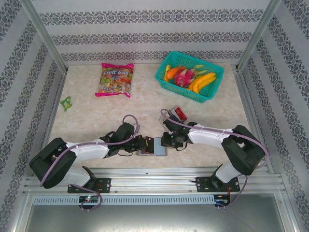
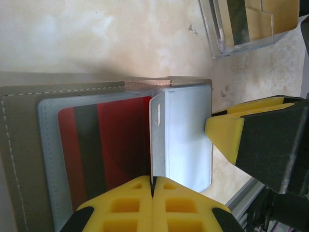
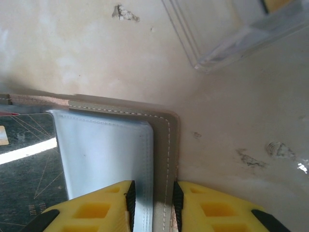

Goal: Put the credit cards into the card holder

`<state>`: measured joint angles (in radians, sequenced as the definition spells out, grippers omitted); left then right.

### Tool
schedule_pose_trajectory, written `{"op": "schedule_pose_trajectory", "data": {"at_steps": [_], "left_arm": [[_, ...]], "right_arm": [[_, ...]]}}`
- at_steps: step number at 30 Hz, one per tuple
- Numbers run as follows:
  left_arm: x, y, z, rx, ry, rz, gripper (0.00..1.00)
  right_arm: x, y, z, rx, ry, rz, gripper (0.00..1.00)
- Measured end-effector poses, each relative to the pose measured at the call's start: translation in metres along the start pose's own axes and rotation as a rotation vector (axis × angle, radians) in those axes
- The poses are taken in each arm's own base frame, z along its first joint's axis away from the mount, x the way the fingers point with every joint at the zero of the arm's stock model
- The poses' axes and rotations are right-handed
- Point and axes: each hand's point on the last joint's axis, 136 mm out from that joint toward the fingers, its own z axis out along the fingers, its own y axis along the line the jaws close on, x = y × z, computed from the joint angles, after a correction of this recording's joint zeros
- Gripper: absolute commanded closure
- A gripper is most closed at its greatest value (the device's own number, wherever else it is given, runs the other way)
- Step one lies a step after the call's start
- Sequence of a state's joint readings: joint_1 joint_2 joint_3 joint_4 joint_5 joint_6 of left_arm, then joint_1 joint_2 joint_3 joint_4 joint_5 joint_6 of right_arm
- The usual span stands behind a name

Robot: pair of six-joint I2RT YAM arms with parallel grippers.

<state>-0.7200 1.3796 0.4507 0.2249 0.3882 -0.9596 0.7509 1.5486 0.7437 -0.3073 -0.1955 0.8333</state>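
The card holder (image 1: 153,147) lies open on the table near the front edge, between both grippers. Its tan lining (image 2: 19,145) frames pale blue-gray sleeves. A red credit card (image 2: 120,145) with a black stripe sits inside the left sleeve. My left gripper (image 2: 153,182) is shut on the edge of a tilted black credit card. My right gripper (image 3: 152,205) stands open over the holder's right border (image 3: 164,145), which lies in the gap between its pads. One of its yellow fingers (image 2: 224,137) touches the right sleeve. The black credit card (image 3: 24,169) shows in the right wrist view.
A clear plastic box (image 2: 246,24) stands just beyond the holder, also in the right wrist view (image 3: 231,34). Farther back are a teal basket (image 1: 189,75) of fruit, a candy bag (image 1: 116,79) and a small green thing (image 1: 66,102). The metal front rail (image 1: 154,181) runs close in front of the holder.
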Motion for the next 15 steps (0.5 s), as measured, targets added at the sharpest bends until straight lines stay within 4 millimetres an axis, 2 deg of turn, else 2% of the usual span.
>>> {"op": "schedule_pose_trajectory", "data": {"at_steps": [15], "left_arm": [[0.003, 0.01, 0.013, -0.038, 0.028, -0.005, 1.0]], "right_arm": [[0.0, -0.001, 0.002, 0.004, 0.002, 0.006, 0.74]]}}
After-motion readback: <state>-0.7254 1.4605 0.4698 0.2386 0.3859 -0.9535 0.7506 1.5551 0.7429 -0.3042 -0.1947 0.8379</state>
